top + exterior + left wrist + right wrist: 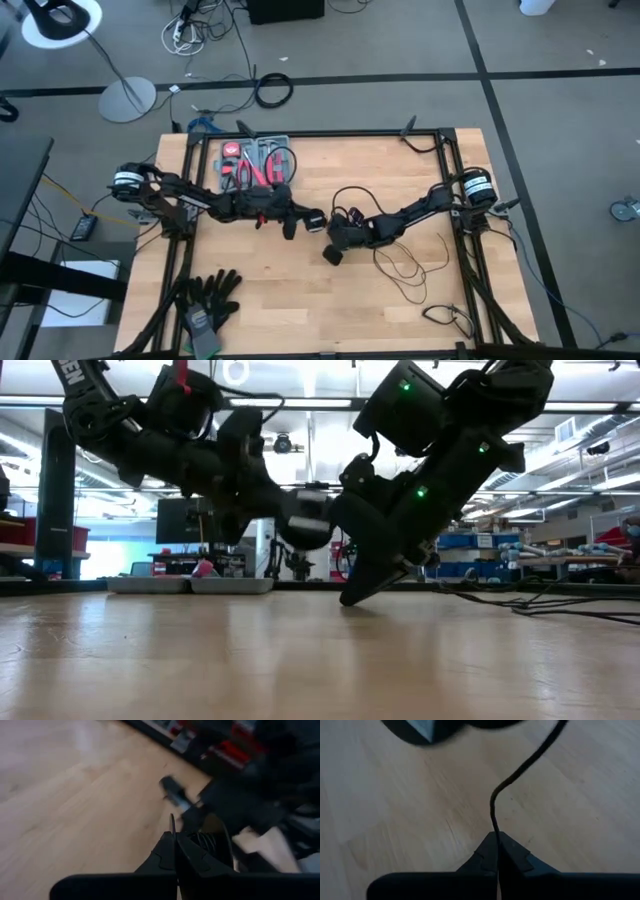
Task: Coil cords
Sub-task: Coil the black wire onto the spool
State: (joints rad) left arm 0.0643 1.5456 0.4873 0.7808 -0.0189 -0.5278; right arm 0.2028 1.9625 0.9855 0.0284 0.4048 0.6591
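Observation:
The cords are one thin black wire. It lies in loose loops (405,268) on the wooden table right of centre. My left gripper (318,221) reaches in from the left to mid-table and is shut on the wire. My right gripper (330,256) comes from the right and is shut on the wire just nearer to the front edge; in the low view its fingertips (350,598) are down at the tabletop. My left gripper pinches the wire between its two fingertips; a short bit of it (172,822) stands out past them. The fingers lie nearly level, coming from the table's left. My right gripper pinches the wire (494,827) at its fingertips. The fingers slant down from the table's right. From the hold the wire runs on with a bend, above the wood.
A tray of red-handled tools (255,162) sits at the far edge behind my left arm. A pair of black gloves (210,297) lies near the front left corner. A small loop of wire (447,318) lies front right. Black frame rails (455,150) border the table.

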